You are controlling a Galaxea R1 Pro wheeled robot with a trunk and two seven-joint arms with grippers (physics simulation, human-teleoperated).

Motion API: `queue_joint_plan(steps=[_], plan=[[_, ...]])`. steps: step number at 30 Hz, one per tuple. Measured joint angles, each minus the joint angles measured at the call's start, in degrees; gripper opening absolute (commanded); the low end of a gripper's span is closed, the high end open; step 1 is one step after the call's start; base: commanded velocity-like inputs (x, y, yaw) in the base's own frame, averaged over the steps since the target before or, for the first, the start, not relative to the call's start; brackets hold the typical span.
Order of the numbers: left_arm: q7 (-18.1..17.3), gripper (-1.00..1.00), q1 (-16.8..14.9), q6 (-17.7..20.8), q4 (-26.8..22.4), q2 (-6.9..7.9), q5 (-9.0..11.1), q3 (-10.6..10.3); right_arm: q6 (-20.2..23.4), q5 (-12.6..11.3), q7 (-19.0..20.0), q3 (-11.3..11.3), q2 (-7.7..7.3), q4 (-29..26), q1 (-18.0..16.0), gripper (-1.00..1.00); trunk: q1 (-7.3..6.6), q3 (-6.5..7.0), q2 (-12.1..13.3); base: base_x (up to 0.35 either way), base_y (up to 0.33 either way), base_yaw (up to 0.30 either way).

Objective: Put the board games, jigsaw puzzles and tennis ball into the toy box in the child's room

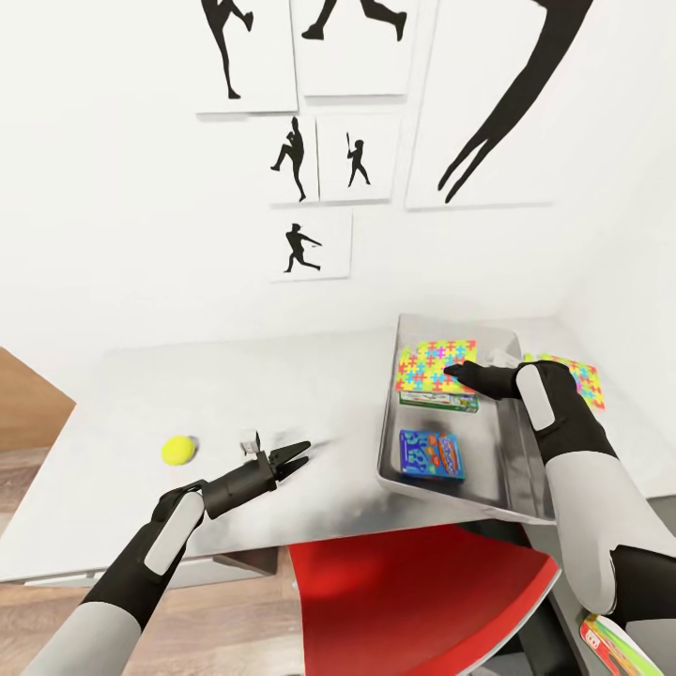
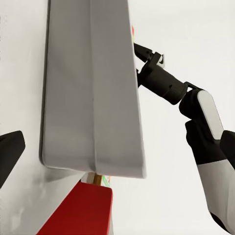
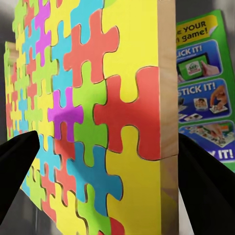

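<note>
Puzzle box (image 1: pixel 434 365) lies in toy box (image 1: pixel 526 469) w/ right pincer (image 1: pixel 454 372) open over it.

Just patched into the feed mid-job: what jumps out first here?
The right gripper hangs over the toy box at a bright jigsaw puzzle, its jaws spread either side of the box. Under that puzzle sits a green-edged board game, with a blue board game nearer the robot. The tennis ball lies alone on the table, beside the open left gripper.

Green game box (image 3: pixel 203 93) back, partly cut off: "YOUR game!", "ICK IT!", "STICK IT!", "IT!".
</note>
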Motion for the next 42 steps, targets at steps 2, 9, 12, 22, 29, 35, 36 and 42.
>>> queue_joint_plan(steps=[2, 9, 12, 22, 29, 35, 36, 42], plan=[[0.0, 1.0, 0.0, 0.0, 0.0, 0.01, 0.0, 0.0, 0.0, -0.1, 0.0, 0.0, 0.0, 0.0, 0.0, -1.0, 0.0, -0.04, 0.0, 0.0, 0.0, 0.0], [0.0, 1.0, 0.0, 0.0, 0.0, -0.01, 0.0, 0.0, 0.0, -0.2, 0.0, 0.0, 0.0, 0.0, 0.0, -1.0, 0.0, -0.11, 0.0, 0.0, 0.0, 0.0], [0.0, 1.0, 0.0, 0.0, 0.0, -0.03, 0.0, 0.0, 0.0, -0.3, 0.0, 0.0, -0.03, 0.0, 0.0, -1.0, 0.0, -0.12, 0.0, 0.0, 0.0, 0.0], [0.0, 1.0, 0.0, 0.0, 0.0, -0.02, 0.0, 0.0, -0.2, -0.4, 0.0, 0.0, -0.11, 0.1, 0.0, -1.0, 0.0, -0.13, 0.0, 0.0, 0.0, 0.0], [0.0, 1.0, 0.0, 0.0, 0.0, -0.01, 0.0, 0.0, -0.2, 0.9, 0.0, 0.0, -0.22, 0.1, 0.0, 1.0, 0.0, -0.14, 0.0, 0.0, 0.0, 0.0], [0.0, 1.0, 0.0, 0.0, 0.0, -0.02, 0.0, 0.0, -0.8, 0.9, 0.0, 0.0, -0.25, 0.1, 0.0, 1.0, 0.0, -0.14, 0.0, 0.0, 0.0, 0.0], [0.0, 1.0, 0.0, 0.0, 0.0, -0.01, 0.0, 0.0, -1.1, 0.9, 0.0, 0.0, -0.26, 0.1, 0.0, 1.0, 0.0, -0.14, 0.0, 0.0, 0.0, 0.0], [0.0, 1.0, 0.0, 0.0, 0.0, -0.02, 0.0, 0.0, -2.2, 0.9, -0.1, -0.1, -0.29, 0.1, 0.0, 1.0, 0.0, -0.14, 0.0, 0.0, 0.0, 0.0]])
